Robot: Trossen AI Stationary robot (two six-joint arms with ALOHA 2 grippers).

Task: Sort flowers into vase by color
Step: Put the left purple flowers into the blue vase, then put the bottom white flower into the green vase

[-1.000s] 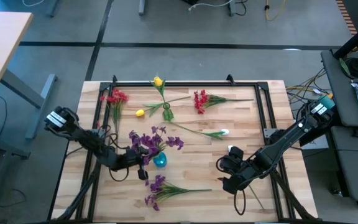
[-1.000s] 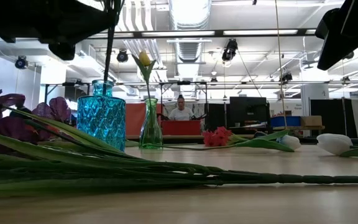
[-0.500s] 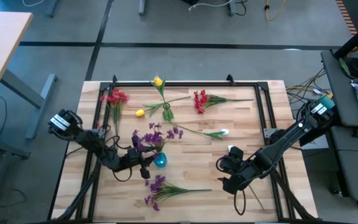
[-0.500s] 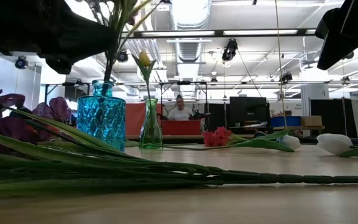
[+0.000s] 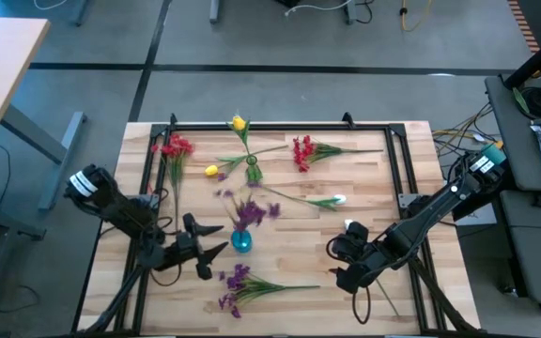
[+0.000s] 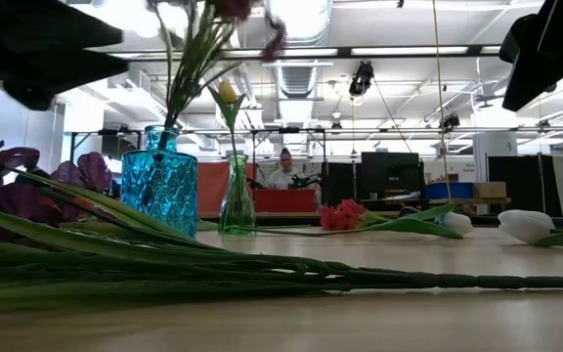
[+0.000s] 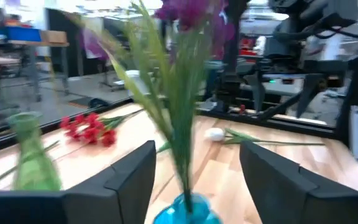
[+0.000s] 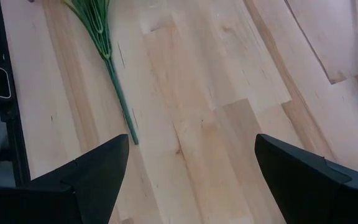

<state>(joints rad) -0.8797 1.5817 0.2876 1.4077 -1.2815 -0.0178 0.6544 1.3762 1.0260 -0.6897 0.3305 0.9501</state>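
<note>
Nearest you, one purple bunch (image 5: 238,284) lies flat on the table (image 5: 374,197), not yet sorted, with the right gripper (image 5: 343,265) parked low just beyond its stem tip, fingers spread and empty. Your left gripper (image 5: 205,247) sits beside the blue vase (image 5: 241,242), fingers spread and off the purple flowers (image 5: 249,212) standing in it, so I'd judge that stem placed. Farther back: white bud (image 5: 334,200) loose, green vase (image 5: 251,167) with a yellow flower (image 5: 239,124), red clusters (image 5: 302,151) lying unsorted.

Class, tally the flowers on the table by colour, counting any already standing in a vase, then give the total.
Red flowers: 2
Purple flowers: 2
Yellow flowers: 2
White flowers: 2
Total: 8
</note>
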